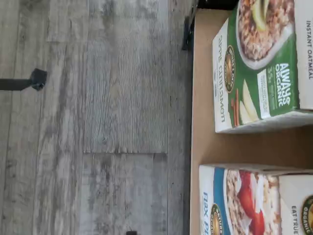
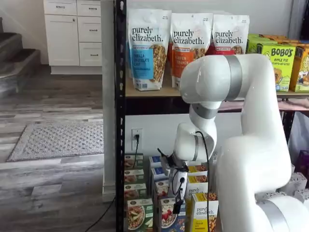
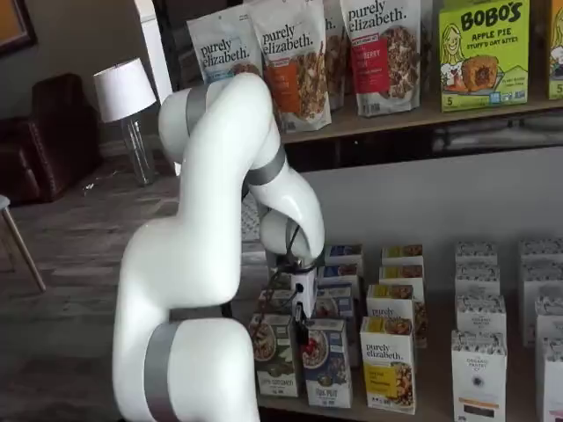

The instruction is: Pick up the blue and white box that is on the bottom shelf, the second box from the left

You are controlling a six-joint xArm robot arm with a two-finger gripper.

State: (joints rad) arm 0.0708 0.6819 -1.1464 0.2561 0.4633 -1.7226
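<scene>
The gripper (image 3: 303, 327) is being held low over the bottom shelf (image 3: 422, 406), its fingers wide open. The blue and white box (image 3: 325, 362) is being flanked by a green-and-white box (image 3: 274, 354) and a yellow-and-white box (image 3: 388, 365), each just beside it.

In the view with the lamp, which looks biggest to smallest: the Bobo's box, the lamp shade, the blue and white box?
1. Bobo's box
2. Blue and white box
3. Lamp shade
The blue and white box stands nearer the camera, so true sizes may differ.
</scene>
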